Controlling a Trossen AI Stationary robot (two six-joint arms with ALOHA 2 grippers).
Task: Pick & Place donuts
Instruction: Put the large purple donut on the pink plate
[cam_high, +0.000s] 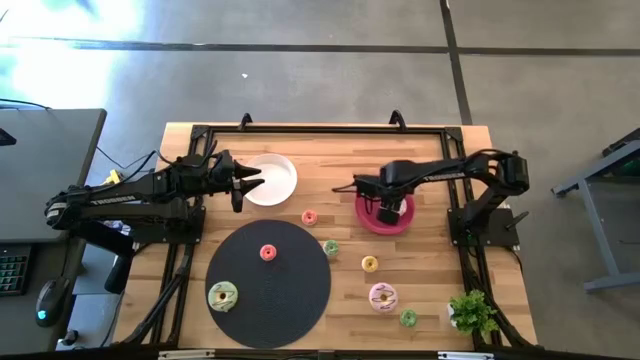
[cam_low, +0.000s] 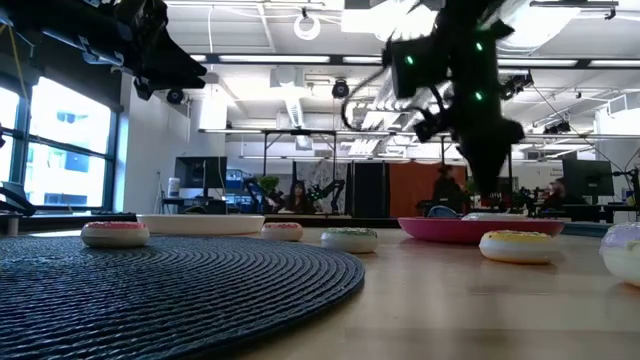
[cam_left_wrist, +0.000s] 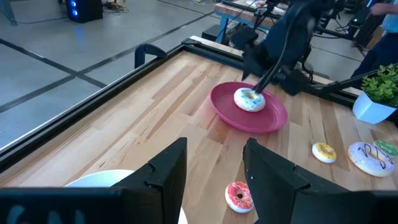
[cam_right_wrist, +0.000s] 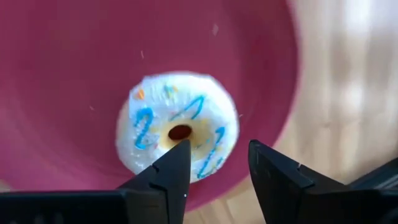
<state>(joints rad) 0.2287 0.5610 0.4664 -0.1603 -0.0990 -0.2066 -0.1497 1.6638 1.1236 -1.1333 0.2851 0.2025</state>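
Observation:
A white donut with blue streaks (cam_right_wrist: 177, 127) lies flat in the red plate (cam_right_wrist: 68, 68), also seen in the left wrist view as the donut (cam_left_wrist: 249, 99). My right gripper (cam_right_wrist: 217, 149) hovers open right over it, pointing down, one fingertip by the hole and the other just past the donut's rim. My left gripper (cam_high: 248, 186) is open and holds nothing, above the near-left rim of the white plate (cam_high: 275, 178). A red donut (cam_high: 268, 252) and a green-iced donut (cam_high: 222, 295) rest on the dark round mat (cam_high: 290, 290). My right gripper stands from above over one side of the white donut's ring (cam_right_wrist: 214, 134), which lies flat on the red plate. Whether its fingers touch the donut, I cannot tell.
Loose on the wood lie a red donut (cam_high: 309, 217), a small green one (cam_high: 330, 247), a yellow one (cam_high: 369, 263), a pink one (cam_high: 382, 296) and another green one (cam_high: 408, 318). A potted plant (cam_high: 470, 312) stands at the near right corner. A black frame rims the table.

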